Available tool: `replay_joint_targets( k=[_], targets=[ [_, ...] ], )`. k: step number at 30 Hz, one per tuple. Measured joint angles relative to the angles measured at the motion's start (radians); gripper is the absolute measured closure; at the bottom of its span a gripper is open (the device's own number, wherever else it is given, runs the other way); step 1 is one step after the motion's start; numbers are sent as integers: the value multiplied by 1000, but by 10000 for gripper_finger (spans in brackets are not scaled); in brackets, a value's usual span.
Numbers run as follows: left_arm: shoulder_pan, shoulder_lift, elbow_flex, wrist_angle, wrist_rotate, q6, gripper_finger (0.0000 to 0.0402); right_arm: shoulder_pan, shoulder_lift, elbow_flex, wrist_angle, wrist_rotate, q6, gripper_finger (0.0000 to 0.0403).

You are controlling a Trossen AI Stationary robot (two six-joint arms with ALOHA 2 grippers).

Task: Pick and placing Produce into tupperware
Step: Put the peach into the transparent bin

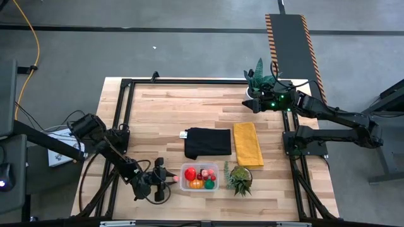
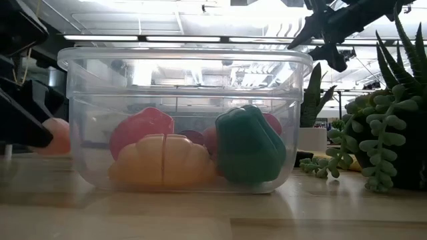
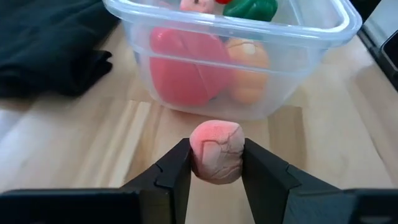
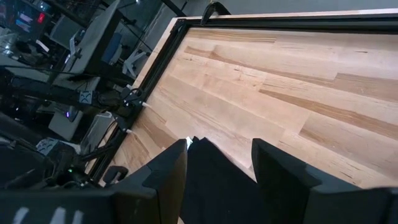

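The clear tupperware (image 1: 199, 178) stands near the table's near edge, its base flat on the wood. Inside lie a red piece (image 3: 183, 62), an orange one (image 3: 249, 71), a green pepper (image 2: 250, 143) and small berries. My left gripper (image 1: 168, 180) sits just left of the tub, shut on a small pink fruit (image 3: 214, 146), which also shows in the low view (image 2: 57, 137). My right gripper (image 1: 252, 104) waits open over the far right of the table, near a potted plant, touching nothing. My left gripper pinches the pink fruit by its two opposite sides (image 3: 194, 155) between the two fingers (image 3: 177, 171). It comes from the table's left, slanting down toward the tub. The fruit's front bulges past the fingertips. Whether its underside touches the table, I cannot tell.
A folded black cloth (image 1: 208, 142) and a yellow cloth (image 1: 247, 144) lie beyond the tub. A spiky potted plant (image 1: 240, 180) stands right of the tub, another (image 1: 260, 77) at the far right edge. Black frame rails (image 1: 120, 126) border the table.
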Motion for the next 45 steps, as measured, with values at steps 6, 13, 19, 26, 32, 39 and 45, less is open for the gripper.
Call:
replay_joint_targets(
  k=[6,13,19,26,32,39,45],
  targets=[
    [0,-118,0,-168,1,0,286,0,0,0,0,0,-17,231],
    [0,-268,0,-310,46,-1,286,0,0,0,1,0,-21,231],
    [2,-406,0,-377,93,-1,286,0,0,0,-1,0,-37,231],
    [2,-530,1,-424,104,10,286,0,0,0,-8,-1,-76,231],
    [36,-573,8,-426,107,65,286,0,0,0,0,-1,-118,231],
    [163,-578,93,-428,224,240,286,0,0,0,10,-32,-155,231],
    [310,-576,183,-526,358,290,286,0,0,0,9,-85,-201,231]
  ],
)
